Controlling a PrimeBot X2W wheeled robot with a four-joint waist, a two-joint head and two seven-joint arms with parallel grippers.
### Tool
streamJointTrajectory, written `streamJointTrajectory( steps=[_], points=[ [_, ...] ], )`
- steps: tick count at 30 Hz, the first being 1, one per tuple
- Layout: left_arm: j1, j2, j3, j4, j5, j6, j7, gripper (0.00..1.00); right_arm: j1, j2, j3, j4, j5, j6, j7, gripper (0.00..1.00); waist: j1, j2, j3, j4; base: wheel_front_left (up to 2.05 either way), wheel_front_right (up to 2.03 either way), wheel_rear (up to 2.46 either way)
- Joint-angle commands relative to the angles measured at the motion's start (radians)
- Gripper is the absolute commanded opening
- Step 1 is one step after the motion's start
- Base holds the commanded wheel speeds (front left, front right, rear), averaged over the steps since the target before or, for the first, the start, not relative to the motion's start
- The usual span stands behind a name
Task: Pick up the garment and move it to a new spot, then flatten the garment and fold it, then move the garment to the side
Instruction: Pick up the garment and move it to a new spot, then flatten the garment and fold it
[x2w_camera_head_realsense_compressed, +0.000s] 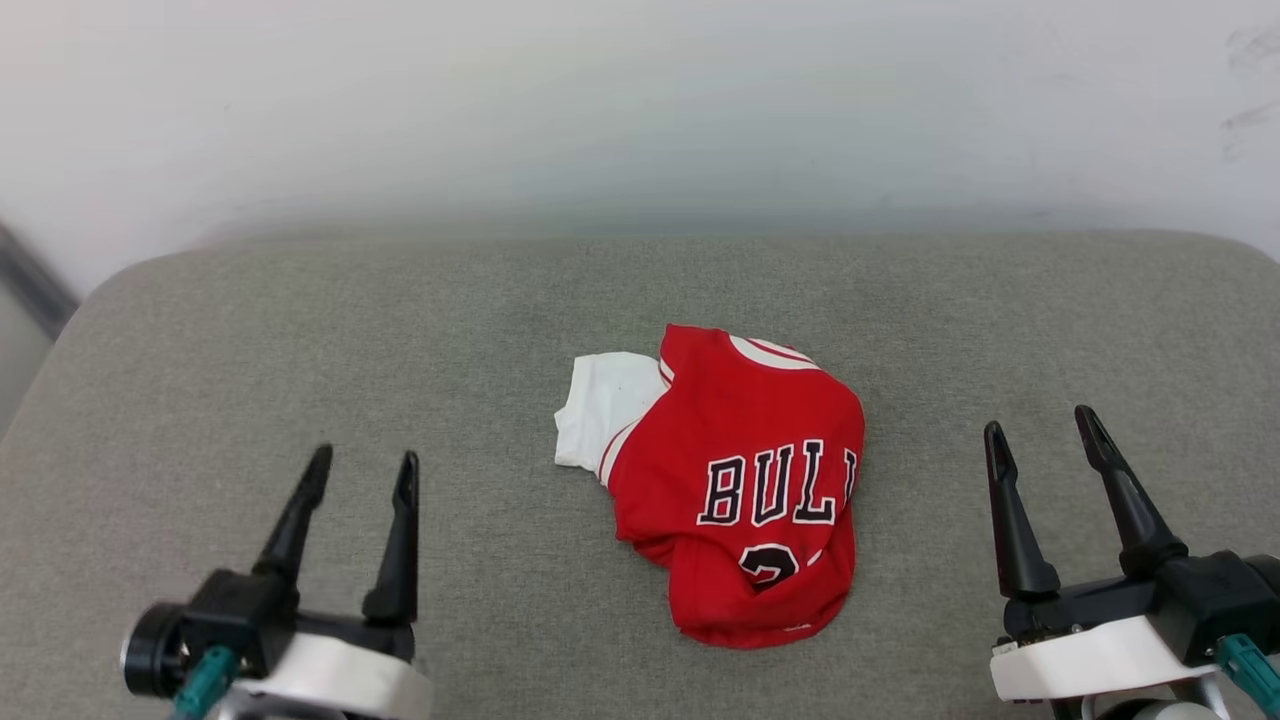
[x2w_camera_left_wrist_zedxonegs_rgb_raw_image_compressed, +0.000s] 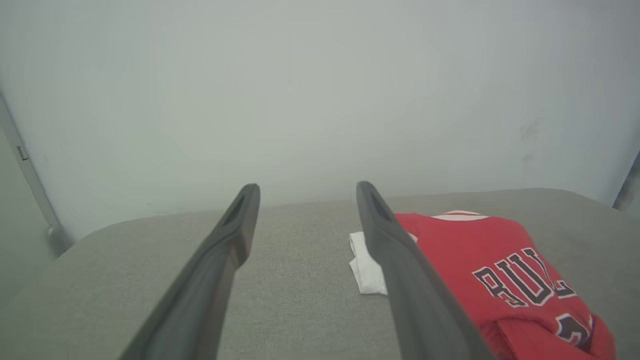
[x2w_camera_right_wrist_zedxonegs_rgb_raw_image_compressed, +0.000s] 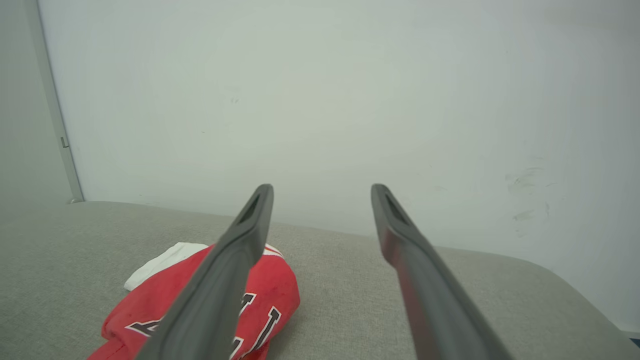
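Open cushion either side of garment, wall behind

Soft, even light spreads over the grey cushion without glare. A faint shadow sits along the lower edge of the red jersey. The pale wall is bright, washed out and hazy where it meets the cushion. In the wrist views the fingers of the left gripper and right gripper blur near the lens. In the head view the cushion's far edge bows toward the corners, and the jersey's lettering is sharp.
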Motion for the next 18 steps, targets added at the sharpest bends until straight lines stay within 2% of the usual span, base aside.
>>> streamJointTrajectory(
  steps=[1, 10, 16, 18],
  points=[
    [0.04, -0.038, 0.025, 0.006, 0.026, -0.026, -0.002, 1.0, 0.01, 0.001, 0.002, -0.006, 0.008, -0.001, -0.002, 1.0, 0.0, 0.0, 0.002, -0.005, 0.0, 0.0, 0.0],
    [0.08, -0.146, 0.129, 0.027, 0.13, -0.115, -0.003, 1.0, 0.004, 0.002, 0.013, -0.022, 0.018, -0.001, -0.002, 1.0, 0.0, 0.0, 0.013, -0.027, 0.0, 0.0, 0.0],
    [0.058, -0.169, 0.167, 0.044, 0.15, -0.148, -0.003, 1.0, -0.008, 0.002, 0.015, -0.031, 0.019, -0.001, -0.002, 1.0, 0.0, 0.0, 0.032, -0.041, 0.0, 0.0, 0.0],
    [0.039, -0.16, 0.173, 0.051, 0.155, -0.16, -0.003, 1.0, -0.018, 0.002, 0.017, -0.039, 0.017, -0.001, -0.002, 1.0, 0.0, 0.0, 0.049, -0.053, 0.0, 0.0, 0.0]
  ],
)
